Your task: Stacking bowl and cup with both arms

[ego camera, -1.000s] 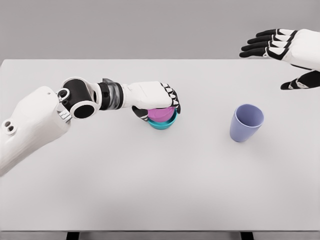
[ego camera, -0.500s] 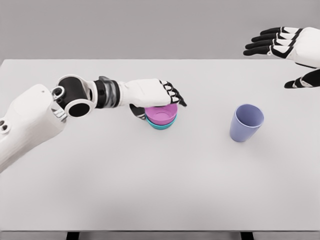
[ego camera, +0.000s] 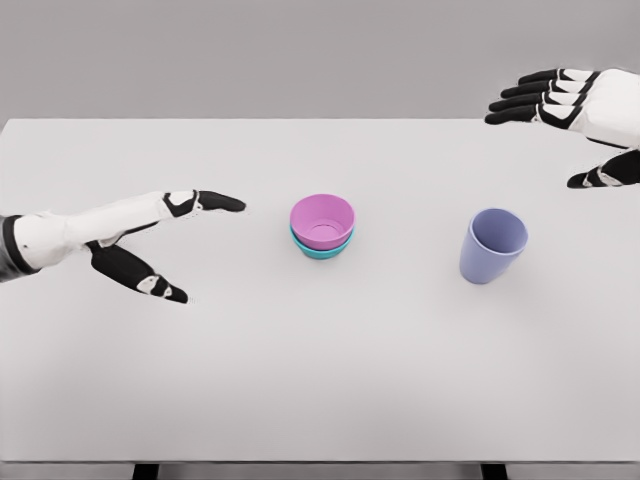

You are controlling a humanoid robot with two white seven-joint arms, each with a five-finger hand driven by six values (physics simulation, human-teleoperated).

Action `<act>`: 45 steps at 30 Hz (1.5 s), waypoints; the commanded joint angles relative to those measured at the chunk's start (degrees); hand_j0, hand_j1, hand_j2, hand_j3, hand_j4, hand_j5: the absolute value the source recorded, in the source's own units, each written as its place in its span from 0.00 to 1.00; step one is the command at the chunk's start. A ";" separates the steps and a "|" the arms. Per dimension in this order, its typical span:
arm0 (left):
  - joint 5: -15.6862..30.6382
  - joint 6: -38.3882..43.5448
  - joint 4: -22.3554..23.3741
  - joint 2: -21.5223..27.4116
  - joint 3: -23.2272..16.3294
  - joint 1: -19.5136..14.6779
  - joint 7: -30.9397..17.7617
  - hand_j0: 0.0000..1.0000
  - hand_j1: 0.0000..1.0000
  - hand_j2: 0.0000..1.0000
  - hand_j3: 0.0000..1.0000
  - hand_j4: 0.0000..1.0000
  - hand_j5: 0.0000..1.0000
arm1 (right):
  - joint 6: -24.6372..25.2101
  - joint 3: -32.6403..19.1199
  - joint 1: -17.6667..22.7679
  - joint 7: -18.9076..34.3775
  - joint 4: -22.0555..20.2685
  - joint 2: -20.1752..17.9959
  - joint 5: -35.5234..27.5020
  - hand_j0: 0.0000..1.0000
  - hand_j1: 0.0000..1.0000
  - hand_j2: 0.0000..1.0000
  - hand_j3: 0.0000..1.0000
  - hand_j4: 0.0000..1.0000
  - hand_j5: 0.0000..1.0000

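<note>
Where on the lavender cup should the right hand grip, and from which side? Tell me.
Grip the lavender cup around its tapered side wall, coming from the right, where the open right hand hovers. It stands upright and alone, so fingers can probably wrap the wall.

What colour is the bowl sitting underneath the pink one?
Teal. Only its rim shows below the pink bowl; the teal bowl shows in the head view.

Two nested bowls and a cup on a white desk [ego camera: 320, 380], both hands clear.

The pink bowl [ego camera: 322, 220] sits inside the teal bowl [ego camera: 322, 250] mid-desk; the lavender cup [ego camera: 492, 245] stands upright well to their right. Left hand [ego camera: 140, 235] is spread open beside the bowls; right hand [ego camera: 570, 110] hovers open at the far corner.
</note>
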 commanded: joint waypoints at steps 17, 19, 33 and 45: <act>0.87 -0.31 1.96 -1.23 10.56 3.43 0.04 1.00 1.00 1.00 1.00 1.00 1.00 | 0.20 19.06 -6.59 -0.04 1.67 2.13 17.88 1.00 1.00 1.00 1.00 1.00 1.00; -0.98 -0.22 1.96 -1.23 10.56 3.43 0.04 1.00 1.00 1.00 1.00 1.00 1.00 | 0.20 19.68 -7.47 -0.04 1.67 2.13 17.97 1.00 1.00 1.00 1.00 1.00 1.00; -1.06 -0.22 1.96 -1.67 10.47 3.52 0.04 1.00 1.00 1.00 1.00 1.00 1.00 | 0.20 26.44 -10.63 -0.04 6.94 3.71 22.27 1.00 1.00 1.00 1.00 1.00 1.00; -1.15 -0.22 1.87 -2.37 10.55 3.52 0.04 1.00 1.00 1.00 1.00 1.00 1.00 | 0.20 27.59 -11.51 -0.04 8.61 4.41 24.03 1.00 1.00 1.00 1.00 1.00 1.00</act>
